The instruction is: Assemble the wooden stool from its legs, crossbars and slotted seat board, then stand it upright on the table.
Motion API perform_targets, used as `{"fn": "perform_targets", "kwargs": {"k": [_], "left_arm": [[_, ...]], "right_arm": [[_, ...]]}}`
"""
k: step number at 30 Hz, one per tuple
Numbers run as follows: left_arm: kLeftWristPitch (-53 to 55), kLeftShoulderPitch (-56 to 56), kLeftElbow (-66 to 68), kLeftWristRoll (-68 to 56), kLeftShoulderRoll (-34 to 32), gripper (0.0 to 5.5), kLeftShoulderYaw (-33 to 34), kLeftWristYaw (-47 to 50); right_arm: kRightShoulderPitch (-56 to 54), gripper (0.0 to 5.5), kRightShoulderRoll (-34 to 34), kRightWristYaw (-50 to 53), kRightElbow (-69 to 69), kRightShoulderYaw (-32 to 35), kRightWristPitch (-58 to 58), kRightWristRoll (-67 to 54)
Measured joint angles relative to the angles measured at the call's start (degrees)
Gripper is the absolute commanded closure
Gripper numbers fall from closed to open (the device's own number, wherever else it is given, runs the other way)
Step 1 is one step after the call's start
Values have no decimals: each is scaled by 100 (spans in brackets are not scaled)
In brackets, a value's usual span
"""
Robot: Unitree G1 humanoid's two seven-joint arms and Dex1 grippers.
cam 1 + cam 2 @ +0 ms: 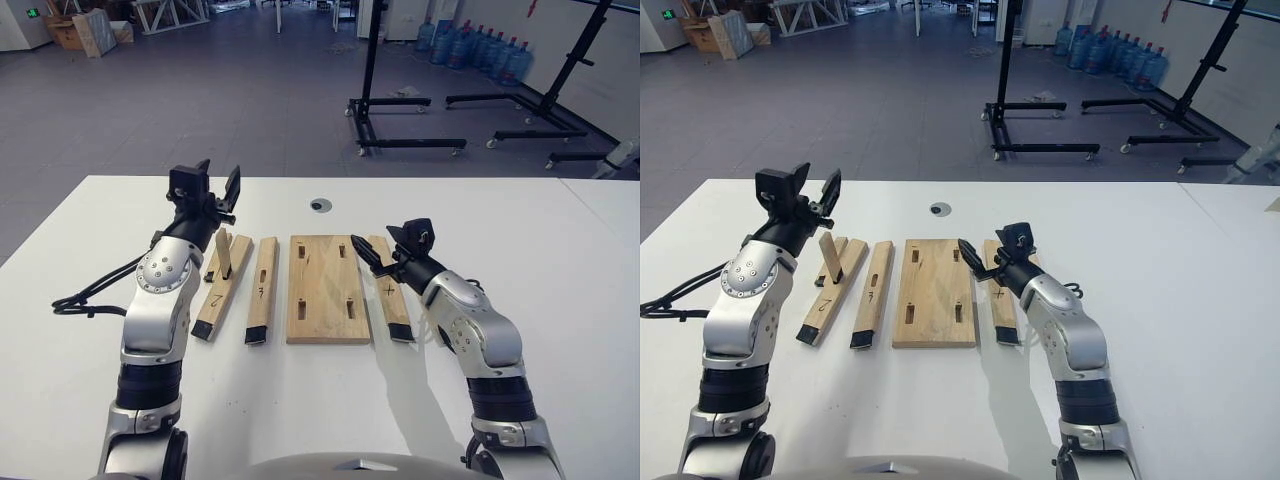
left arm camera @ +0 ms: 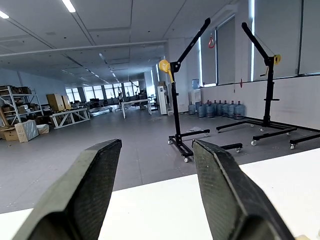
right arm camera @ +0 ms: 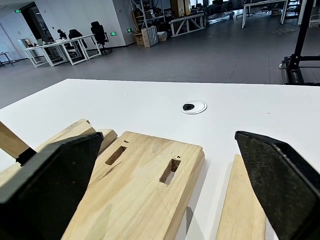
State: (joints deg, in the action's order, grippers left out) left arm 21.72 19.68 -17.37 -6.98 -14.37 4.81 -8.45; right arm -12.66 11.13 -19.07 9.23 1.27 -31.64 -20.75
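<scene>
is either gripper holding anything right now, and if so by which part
Nothing is held. The left gripper is raised with open, empty jaws; the right gripper is open too, low over the edge of the slotted seat board.

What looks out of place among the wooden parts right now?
A short wooden piece sticks up at a tilt over the far end of the leftmost leg, while the second leg, the seat board and the right-side leg all lie flat. Nothing else stands out.
</scene>
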Motion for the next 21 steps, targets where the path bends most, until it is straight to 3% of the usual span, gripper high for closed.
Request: {"fn": "perform_targets", "kwargs": {"k": [10, 17, 21], "left_arm": [[303, 471, 393, 158, -22, 290, -64, 53], [-718, -84, 1786, 194, 6, 290, -164, -282], [-180, 172, 1507, 2, 20, 290, 74, -180]], "right_arm": [[0, 62, -43, 3, -2, -2, 9, 2], [1, 62, -46, 6, -11, 50, 8, -3], [-82, 62, -45, 12, 112, 104, -73, -59]]}}
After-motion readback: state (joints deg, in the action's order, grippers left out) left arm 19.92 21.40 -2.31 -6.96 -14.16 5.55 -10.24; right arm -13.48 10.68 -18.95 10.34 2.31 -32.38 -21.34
